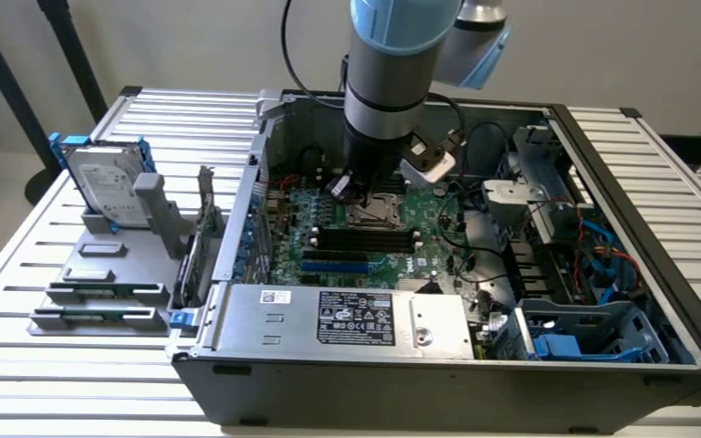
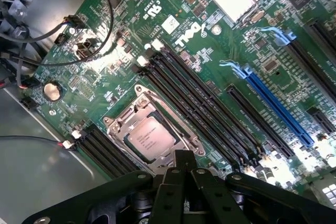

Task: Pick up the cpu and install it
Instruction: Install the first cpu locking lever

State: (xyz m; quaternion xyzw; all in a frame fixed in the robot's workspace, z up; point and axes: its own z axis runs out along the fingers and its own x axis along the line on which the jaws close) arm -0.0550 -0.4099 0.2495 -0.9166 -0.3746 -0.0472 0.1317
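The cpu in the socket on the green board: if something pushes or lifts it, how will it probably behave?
The cpu looks like a thin flat plate with a metal top, so it is probably stiff and will not bend. Lying flat inside the socket frame, it should neither roll nor tip. Its smooth top looks slippery, and the shut gripper above it has little edge to hold.

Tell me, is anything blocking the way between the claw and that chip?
Nothing visible. The cpu already lies in its socket on the motherboard, its metal top bare, and the shut gripper hangs just above it with open space between.
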